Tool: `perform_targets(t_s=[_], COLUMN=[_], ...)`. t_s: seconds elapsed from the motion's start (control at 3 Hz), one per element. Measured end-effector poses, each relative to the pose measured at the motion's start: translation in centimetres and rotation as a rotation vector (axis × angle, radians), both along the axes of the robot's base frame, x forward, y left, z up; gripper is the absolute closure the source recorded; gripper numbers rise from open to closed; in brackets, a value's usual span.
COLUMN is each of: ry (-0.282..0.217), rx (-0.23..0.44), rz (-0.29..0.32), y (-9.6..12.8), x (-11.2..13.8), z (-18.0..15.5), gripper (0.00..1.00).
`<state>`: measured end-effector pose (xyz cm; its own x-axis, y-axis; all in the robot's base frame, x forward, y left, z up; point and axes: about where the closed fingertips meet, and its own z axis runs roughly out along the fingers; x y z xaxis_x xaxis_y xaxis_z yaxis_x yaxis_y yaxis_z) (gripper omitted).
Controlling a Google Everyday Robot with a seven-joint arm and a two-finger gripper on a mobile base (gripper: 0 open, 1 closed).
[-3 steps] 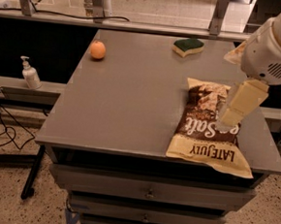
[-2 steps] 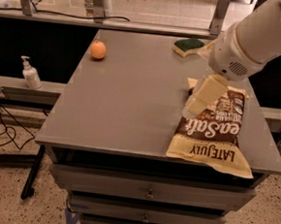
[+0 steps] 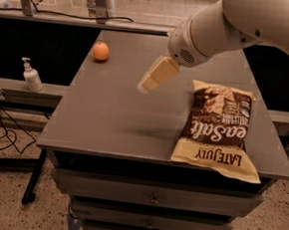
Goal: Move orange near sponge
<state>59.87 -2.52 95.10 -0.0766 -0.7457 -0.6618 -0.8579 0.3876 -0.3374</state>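
Presently mid-frame above the grey desk (image 3: 109,114): cream gripper (image 3: 145,86), fingers (image 3: 155,78) apart, empty. Hovers clear of the small round orange fruit (image 3: 100,51), upper left.

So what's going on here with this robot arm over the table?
A robot arm reaches over a grey table. Its pincer hovers above the middle of the tabletop with nothing visibly in it, pointing toward the orange, which sits untouched near the back left corner. A chip bag lies flat at the front right. The sponge is not in view; the arm covers the table's back right.
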Motion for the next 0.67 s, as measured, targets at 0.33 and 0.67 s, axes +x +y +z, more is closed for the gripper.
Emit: perform_targets(t_s=[0.33, 0.67], ry=[-0.02, -0.02], rx=[0.045, 0.045], rz=[-0.042, -0.041], y=[0.31, 0.32], x=[0.86, 0.86], z=[0.97, 0.98], gripper=[0.0, 0.0])
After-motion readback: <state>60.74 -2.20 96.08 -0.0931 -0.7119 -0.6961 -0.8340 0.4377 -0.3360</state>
